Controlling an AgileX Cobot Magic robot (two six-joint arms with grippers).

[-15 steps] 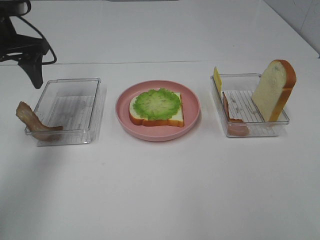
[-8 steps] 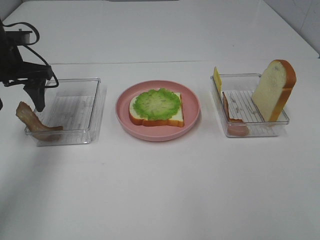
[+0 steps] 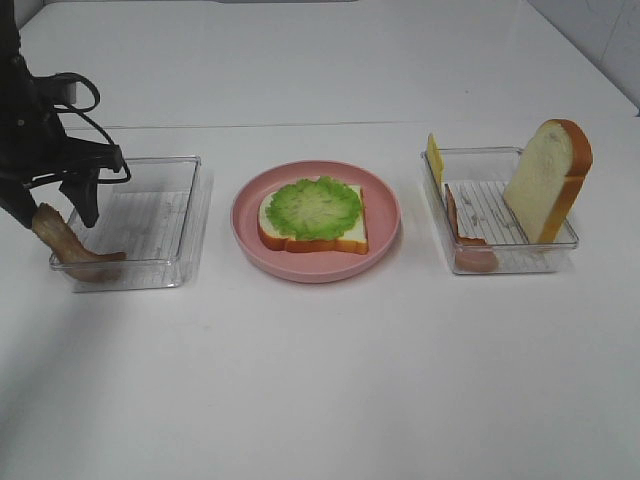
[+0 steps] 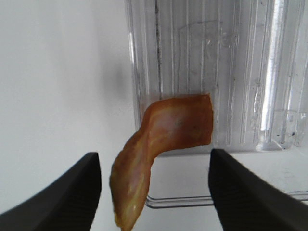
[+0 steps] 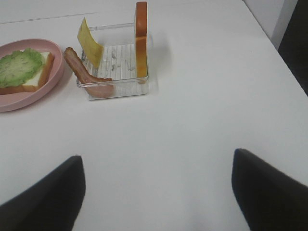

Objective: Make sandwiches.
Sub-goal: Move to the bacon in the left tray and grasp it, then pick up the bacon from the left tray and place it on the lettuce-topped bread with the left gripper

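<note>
On the pink plate (image 3: 385,235) lies a bread slice (image 3: 345,235) topped with frilly green lettuce (image 3: 315,207). A brown meat strip (image 3: 65,243) droops over the near left corner of the left clear tray (image 3: 150,215). My left gripper (image 3: 55,208) hangs just above it, open, one finger on each side of the strip (image 4: 166,132) with gaps to both. The right clear tray (image 3: 500,255) holds an upright bread slice (image 3: 545,180), a yellow cheese square (image 3: 434,157) and another meat strip (image 3: 460,225). My right gripper (image 5: 156,166) stands open over bare table, out of the exterior view.
The right wrist view shows the right tray (image 5: 115,86), the plate's rim (image 5: 19,102) and the table's right edge (image 5: 276,45). White tabletop spreads in front of the plate and trays.
My left arm has come down from the far left corner to the meat strip, and its fingers have drawn somewhat closer together. Nothing else has moved.
</note>
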